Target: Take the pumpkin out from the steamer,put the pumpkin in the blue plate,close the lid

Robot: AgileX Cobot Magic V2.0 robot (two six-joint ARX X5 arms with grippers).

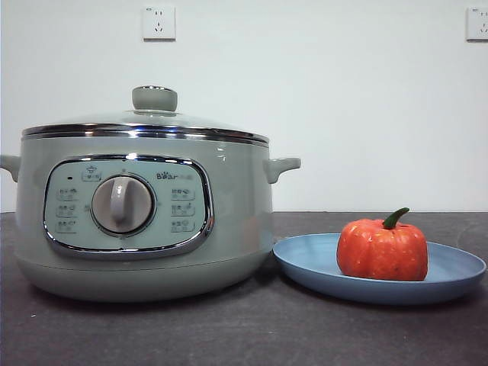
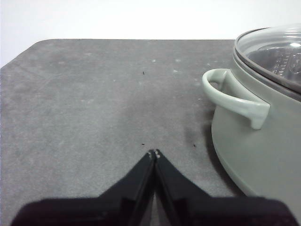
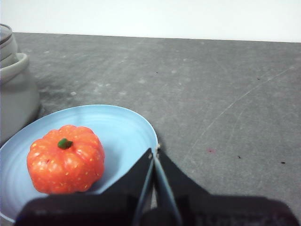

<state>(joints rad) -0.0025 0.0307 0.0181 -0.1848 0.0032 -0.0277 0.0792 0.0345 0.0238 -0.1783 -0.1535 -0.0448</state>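
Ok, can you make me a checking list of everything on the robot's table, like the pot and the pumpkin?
Surface: dark grey table, scuffed, small specks.
Job's things: pumpkin upright on the blue plate; lid sits on the steamer.
Clutter: nothing seen.
Grippers: left gripper shut, empty, beside the steamer; right gripper shut, empty, over the plate's edge.
Cables: nothing seen.
Surroundings: white wall, two wall sockets.

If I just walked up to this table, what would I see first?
Probably the bright orange pumpkin, sitting on the blue plate on the right side of the front view. Beside it, touching the plate's edge, stands the big pale green steamer with its glass lid closed on top.
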